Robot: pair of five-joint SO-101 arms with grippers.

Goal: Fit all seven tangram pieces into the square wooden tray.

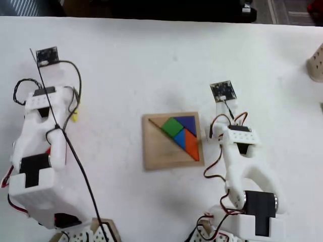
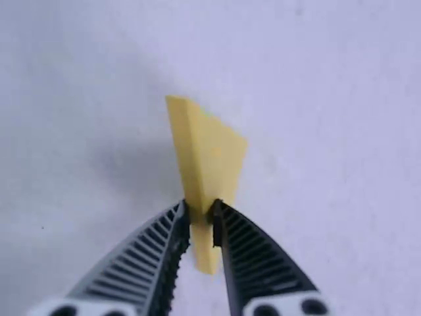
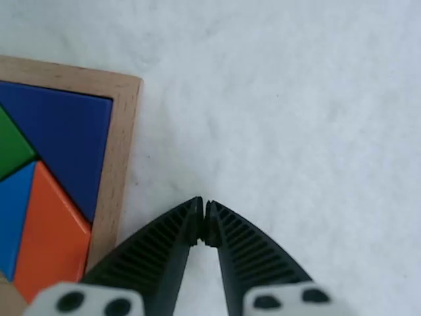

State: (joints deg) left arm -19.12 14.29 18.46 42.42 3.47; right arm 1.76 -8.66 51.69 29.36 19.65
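The square wooden tray [image 1: 154, 160] lies mid-table holding a green piece [image 1: 172, 126], a dark blue piece [image 1: 187, 122], a light blue piece [image 1: 179, 139] and an orange piece [image 1: 191, 143] in its far right half. My left gripper [image 2: 200, 212] is shut on a yellow piece [image 2: 206, 158], held on edge above the white table; the yellow piece [image 1: 74, 115] shows beside the left arm at the table's left. My right gripper [image 3: 202, 214] is shut on nothing, over the table just off the tray's edge [image 3: 120, 164], by the dark blue piece [image 3: 66, 141].
The tray's near left half is bare wood. A tan object [image 1: 316, 63] stands at the far right edge. Cables and arm bases crowd the near edge on both sides.
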